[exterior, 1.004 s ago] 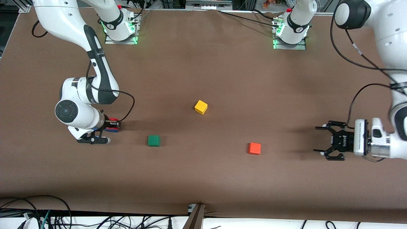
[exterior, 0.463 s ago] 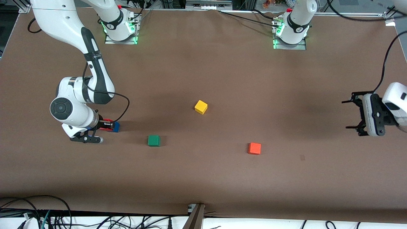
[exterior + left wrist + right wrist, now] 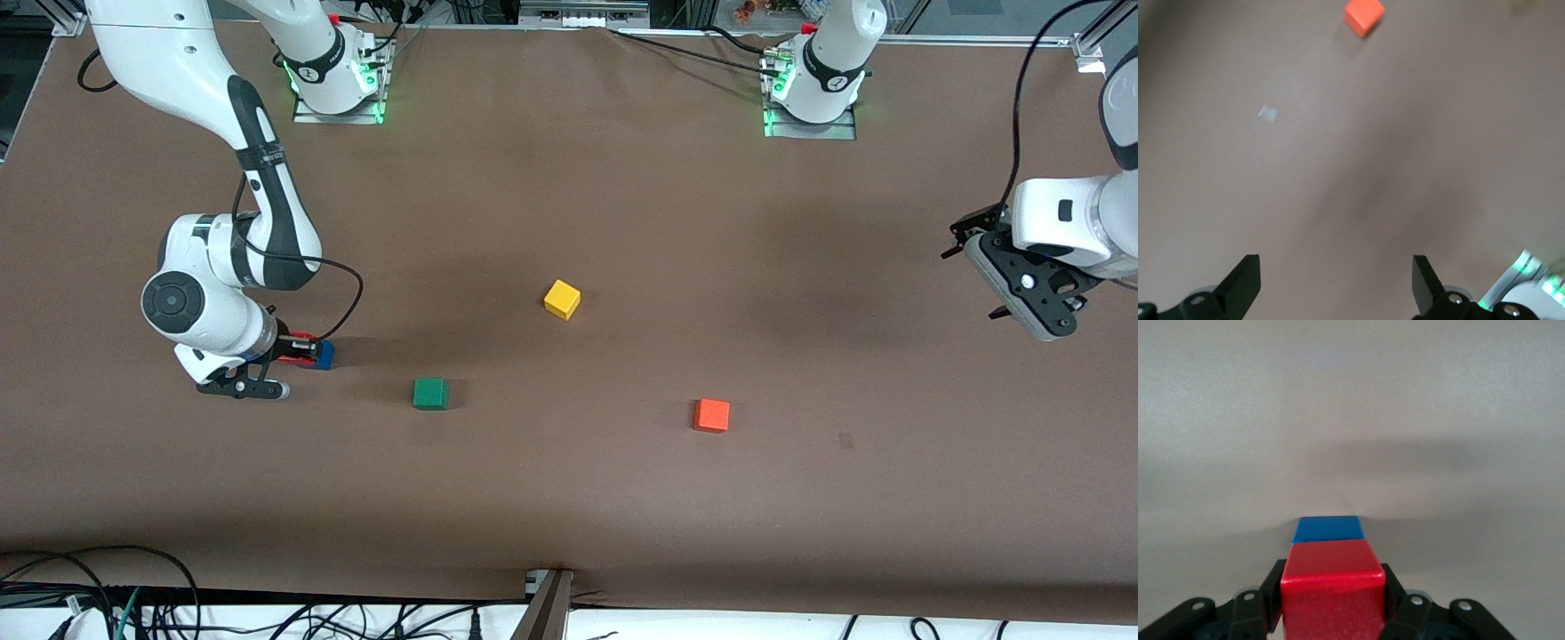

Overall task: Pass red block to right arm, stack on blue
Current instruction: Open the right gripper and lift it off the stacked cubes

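The red block [image 3: 303, 341] is held in my right gripper [image 3: 302, 348], low over the table at the right arm's end. The blue cube [image 3: 325, 356] sits on the table under the red block. In the right wrist view the fingers [image 3: 1398, 607] are shut on the red block [image 3: 1331, 600], and a side of the blue cube shows below it. I cannot tell whether the two blocks touch. My left gripper [image 3: 973, 276] is open and empty, raised over the left arm's end; its wrist view shows the gripper [image 3: 1335, 287] with its fingers spread wide.
A green cube [image 3: 430, 393], a yellow cube [image 3: 562, 299] and an orange cube [image 3: 711, 415] lie apart on the brown table [image 3: 622, 196]. The orange cube also shows in the left wrist view [image 3: 1363, 16], with a small tape mark [image 3: 1268, 113] nearby.
My left arm has lifted and drawn back toward its own end of the table. My right gripper has shifted slightly toward its end with the red block, baring more of the blue cube.
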You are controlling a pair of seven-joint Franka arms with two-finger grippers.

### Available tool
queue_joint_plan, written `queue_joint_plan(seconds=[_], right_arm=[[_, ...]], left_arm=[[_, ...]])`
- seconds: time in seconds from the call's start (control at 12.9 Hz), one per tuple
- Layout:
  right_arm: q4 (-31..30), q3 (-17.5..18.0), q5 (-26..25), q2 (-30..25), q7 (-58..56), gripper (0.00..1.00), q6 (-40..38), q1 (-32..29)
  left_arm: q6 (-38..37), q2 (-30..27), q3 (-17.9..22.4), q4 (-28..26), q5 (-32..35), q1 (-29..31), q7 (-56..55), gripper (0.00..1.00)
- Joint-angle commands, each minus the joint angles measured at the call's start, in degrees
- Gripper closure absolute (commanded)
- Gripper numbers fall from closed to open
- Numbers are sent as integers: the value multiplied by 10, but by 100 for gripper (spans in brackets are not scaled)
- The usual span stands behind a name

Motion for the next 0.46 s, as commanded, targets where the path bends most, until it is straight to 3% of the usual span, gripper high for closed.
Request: queue_joint_plan(seconds=[0.0, 0.23, 0.31, 0.39], right_arm=[[-32, 0, -11, -21, 3, 100, 19, 5], [-33, 0, -11, -23, 4, 98, 20, 7], [-32, 0, -10, -23, 8, 58, 19, 7], [-27, -1, -9, -24, 10, 1, 16, 6]], left_arm=[[12, -40, 20, -26, 36, -22, -64, 0], [21, -60, 19, -24, 29, -11, -76, 0], [22, -64, 19, -25, 29, 2, -93, 0], [19, -67, 17, -27, 29, 6, -98, 0]])
